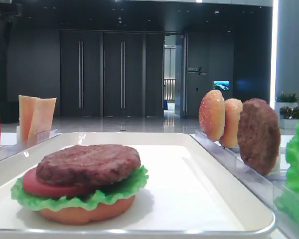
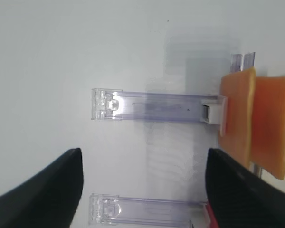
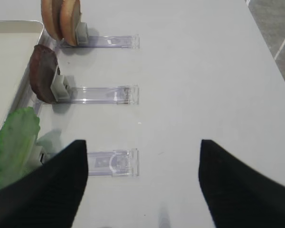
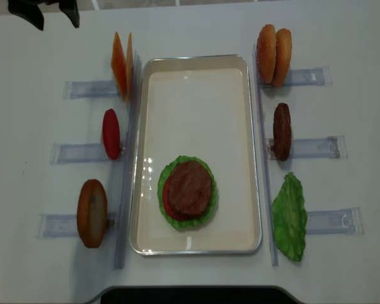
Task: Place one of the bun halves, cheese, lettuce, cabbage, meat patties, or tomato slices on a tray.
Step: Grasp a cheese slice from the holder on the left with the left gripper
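The white tray [image 4: 253, 145] holds a stack of bun half [image 1: 84, 211], lettuce [image 4: 166, 218], tomato slice [image 1: 32, 185] and meat patty [image 4: 191, 187]. Left of it, in racks, stand cheese slices [image 4: 120, 63] [image 2: 249, 121], a tomato slice [image 4: 111, 133] and a bun [image 4: 92, 212]. To its right are two bun halves [image 4: 273, 47] [image 3: 61, 19], a patty [image 4: 282, 131] [image 3: 42, 73] and lettuce [image 4: 289, 216] [image 3: 16, 140]. Cabbage is out of view. My left gripper [image 2: 143, 154] [image 4: 56, 24] hangs open and empty, left of the cheese. My right gripper [image 3: 142, 147] is open, empty, right of the lettuce.
Clear plastic holder racks [image 2: 152, 105] [image 3: 111, 162] lie on the white table on both sides of the tray. The table's right edge and grey floor [image 3: 275, 28] show in the right wrist view. A dark base [image 4: 190, 296] sits at the near table edge.
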Tool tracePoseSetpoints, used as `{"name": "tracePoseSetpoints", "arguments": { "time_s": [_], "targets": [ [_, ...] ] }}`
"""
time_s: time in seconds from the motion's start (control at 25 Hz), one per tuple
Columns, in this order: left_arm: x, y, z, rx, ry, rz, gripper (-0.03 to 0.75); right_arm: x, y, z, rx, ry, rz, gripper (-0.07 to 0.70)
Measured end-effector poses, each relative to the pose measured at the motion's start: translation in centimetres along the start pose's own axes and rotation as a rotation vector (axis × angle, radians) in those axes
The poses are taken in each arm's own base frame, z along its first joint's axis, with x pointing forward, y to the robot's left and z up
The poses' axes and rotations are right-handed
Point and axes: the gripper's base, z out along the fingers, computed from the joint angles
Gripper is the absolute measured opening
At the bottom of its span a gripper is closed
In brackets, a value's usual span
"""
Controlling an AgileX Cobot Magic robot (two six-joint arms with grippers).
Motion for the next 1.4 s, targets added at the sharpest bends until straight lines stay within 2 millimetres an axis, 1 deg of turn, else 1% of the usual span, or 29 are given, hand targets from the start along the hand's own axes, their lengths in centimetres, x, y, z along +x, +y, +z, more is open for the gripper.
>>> {"name": "tracePoseSetpoints", "arguments": {
  "time_s": [0.64,0.8,0.92,1.08,1.4],
  "targets": [
    [1.3,-8.5,2.0,0.050,0.058,-0.049,0.608,0.0,0.0,0.0,-0.001,0.000,0.000,0.472],
    [1.8,-10.2,2.7,0.058,0.080,-0.051,0.608,0.0,0.0,0.0,-0.001,0.000,0.000,0.472],
    [2.0,-10.7,3.1,0.077,0.099,-0.060,0.608,0.0,0.0,0.0,-0.001,0.000,0.000,0.472],
    [2.0,-10.9,3.5,0.082,0.108,-0.071,0.608,0.0,0.0,0.0,-0.001,0.000,0.000,0.472],
    [1.3,-11.2,3.7,0.117,0.038,-0.086,0.608,0.0,0.0,0.0,-0.001,0.000,0.000,0.472]
  ]
}}
